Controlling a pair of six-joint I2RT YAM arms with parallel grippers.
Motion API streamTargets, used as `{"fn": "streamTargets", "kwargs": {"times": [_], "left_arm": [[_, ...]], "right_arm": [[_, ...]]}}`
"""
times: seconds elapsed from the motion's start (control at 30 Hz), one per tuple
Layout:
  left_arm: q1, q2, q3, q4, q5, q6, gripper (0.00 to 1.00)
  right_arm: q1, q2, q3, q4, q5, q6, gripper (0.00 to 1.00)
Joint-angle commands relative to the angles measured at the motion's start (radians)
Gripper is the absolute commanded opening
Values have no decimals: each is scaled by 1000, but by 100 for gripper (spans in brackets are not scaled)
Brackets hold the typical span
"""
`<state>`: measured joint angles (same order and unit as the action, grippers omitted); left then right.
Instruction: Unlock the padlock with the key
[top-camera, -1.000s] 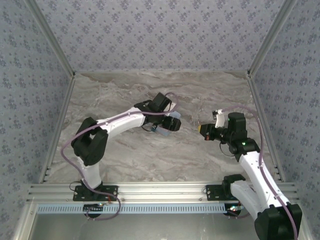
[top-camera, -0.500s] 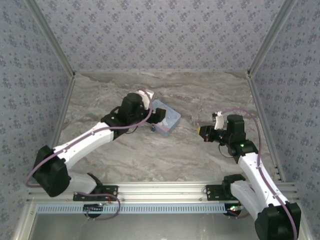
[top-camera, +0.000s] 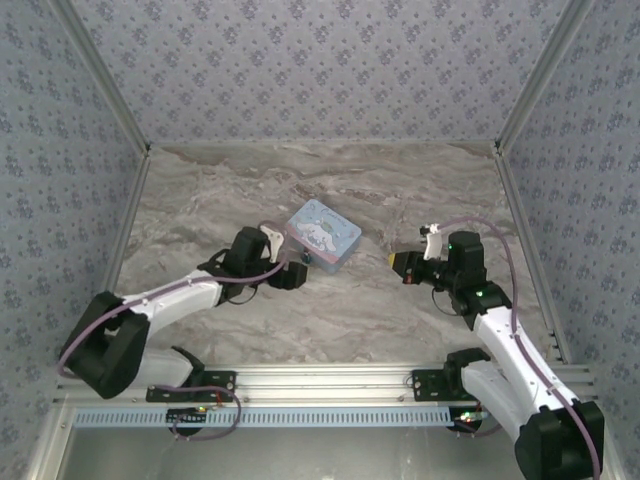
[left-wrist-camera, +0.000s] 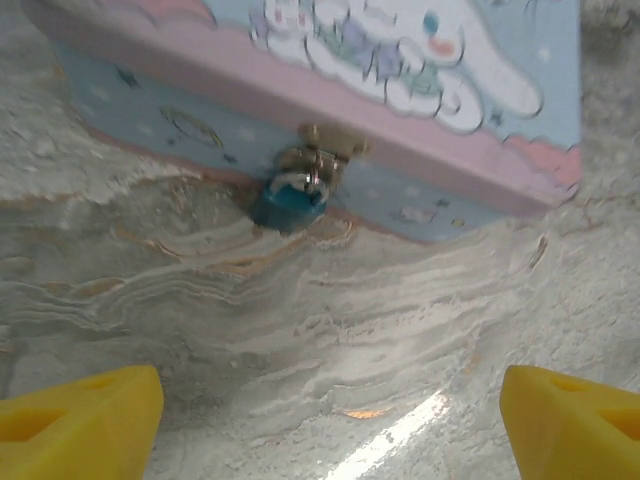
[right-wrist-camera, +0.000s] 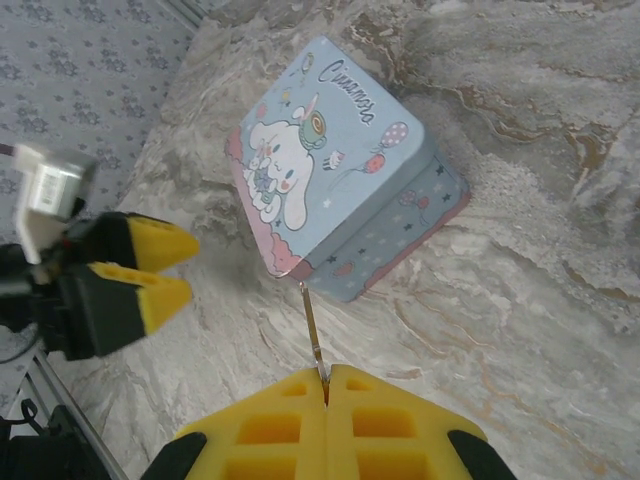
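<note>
Two arms staged. Left gripper (left-wrist-camera: 320, 420) spread wide, facing padlock (left-wrist-camera: 288, 200), which hangs from hasp (left-wrist-camera: 322, 140) on tin (left-wrist-camera: 420, 60), low against surface (left-wrist-camera: 400, 300). Right gripper (right-wrist-camera: 327, 395) pinches key (right-wrist-camera: 311, 330), well apart. Step: approach. Next likely needs padlock steadied and key tip aligned with keyhole.

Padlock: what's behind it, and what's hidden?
Behind the padlock is the front wall of the tin box; its shackle hangs from the metal latch there. The box's inside is hidden by the closed lid, and I can't make out the keyhole.
</note>
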<state>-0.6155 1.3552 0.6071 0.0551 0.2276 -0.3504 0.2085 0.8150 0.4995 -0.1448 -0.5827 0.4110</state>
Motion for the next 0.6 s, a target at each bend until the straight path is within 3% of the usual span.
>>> {"fn": "streamTargets", "kwargs": {"times": [0.0, 0.2, 0.57], "left_arm": [[-5, 51, 10, 180, 73, -26, 86], [-19, 154, 4, 308, 82, -34, 81], [-12, 257, -7, 447, -6, -25, 75]], "right_arm": [[16, 1, -8, 47, 18, 22, 0], [36, 0, -6, 52, 37, 27, 0], [46, -1, -8, 64, 38, 23, 0]]}}
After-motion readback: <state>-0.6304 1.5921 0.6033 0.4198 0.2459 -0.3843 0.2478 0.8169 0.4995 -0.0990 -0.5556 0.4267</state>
